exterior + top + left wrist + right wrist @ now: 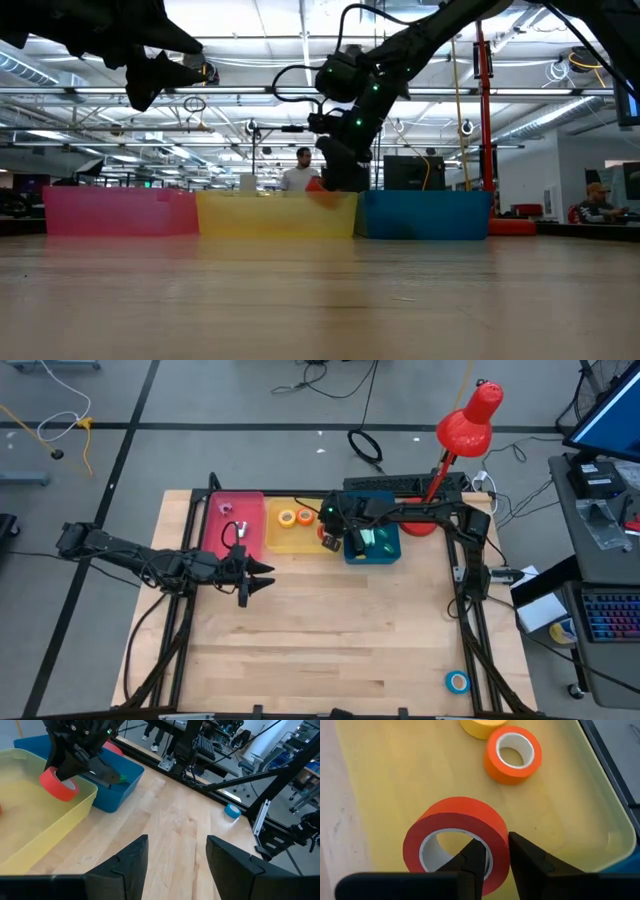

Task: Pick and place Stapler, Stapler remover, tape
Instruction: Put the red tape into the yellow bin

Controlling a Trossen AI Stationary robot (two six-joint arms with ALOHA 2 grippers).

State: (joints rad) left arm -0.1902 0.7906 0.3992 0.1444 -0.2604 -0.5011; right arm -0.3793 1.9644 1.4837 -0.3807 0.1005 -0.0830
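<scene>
Pinching the wall of the red tape roll (457, 837), one finger through its core, the right claw (492, 855) hangs over the yellow bin (278, 543), beside the orange roll (514, 754); the left claw (175, 857), spread, waits mid-table.

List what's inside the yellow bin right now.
Yellow bin holds a yellow roll and an orange roll lying flat. The red roll hangs over it, its wall between the right claw's fingers. The floor under the red roll is hidden.

Right claw (492, 857) angled down, fingers narrowly parted, left claw (175, 860) open, level.
</scene>
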